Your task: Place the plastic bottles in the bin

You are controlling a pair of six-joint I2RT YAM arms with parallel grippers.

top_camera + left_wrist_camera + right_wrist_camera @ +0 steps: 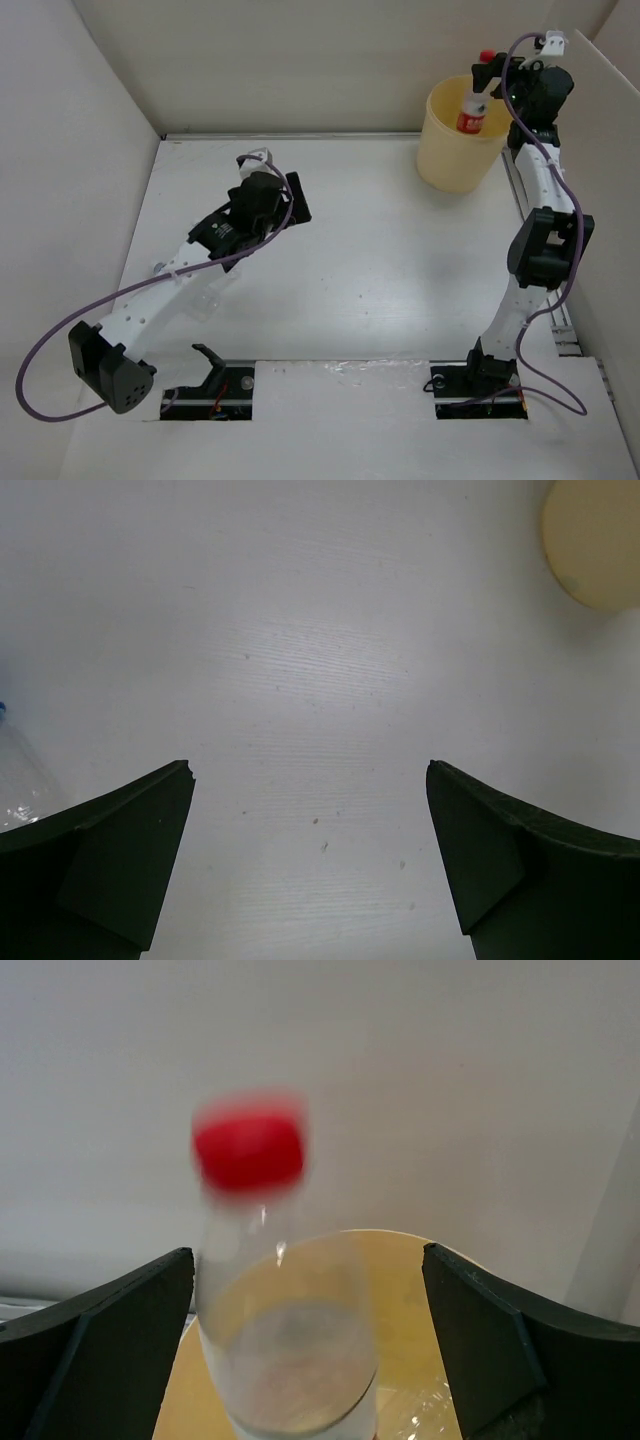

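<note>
The pale yellow bin (452, 160) stands at the back right. My right gripper (490, 76) hovers over its rim with its jaws wide open. A clear plastic bottle with a red cap and red label (471, 115) hangs between the jaws, over the bin's mouth. In the right wrist view this bottle (285, 1350) is blurred and touches neither finger, with the bin (425, 1280) below it. My left gripper (296, 200) is open and empty over the bare table. Part of a clear bottle (18, 780) shows at the left edge of the left wrist view, and the bin (600, 540) shows at the top right.
White walls close in the table on the left, back and right. A clear bottle (205, 300) lies beside the left arm's forearm. The right arm stretches along the right wall, with cables trailing from both arms.
</note>
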